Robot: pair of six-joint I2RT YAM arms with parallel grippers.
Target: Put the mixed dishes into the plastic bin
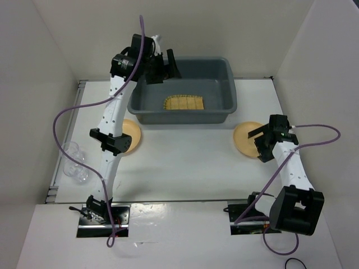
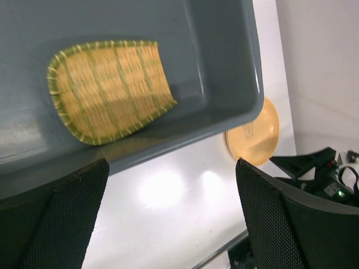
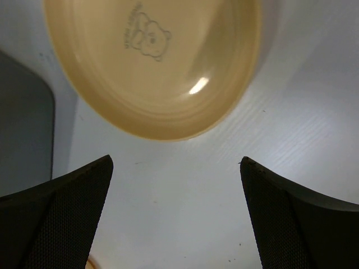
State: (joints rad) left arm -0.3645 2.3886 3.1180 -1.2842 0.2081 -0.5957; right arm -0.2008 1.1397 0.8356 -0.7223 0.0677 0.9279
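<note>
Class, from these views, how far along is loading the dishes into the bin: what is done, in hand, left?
Done: the tray lies in the bin. In hand: nothing gripped; the left gripper is open by the bin, the right gripper open by the right plate. Left: that plate and the left plate, both on the table.

Woven slatted tray (image 2: 106,89); glossy plate (image 3: 151,61); smooth plastic bin (image 1: 230,92)
</note>
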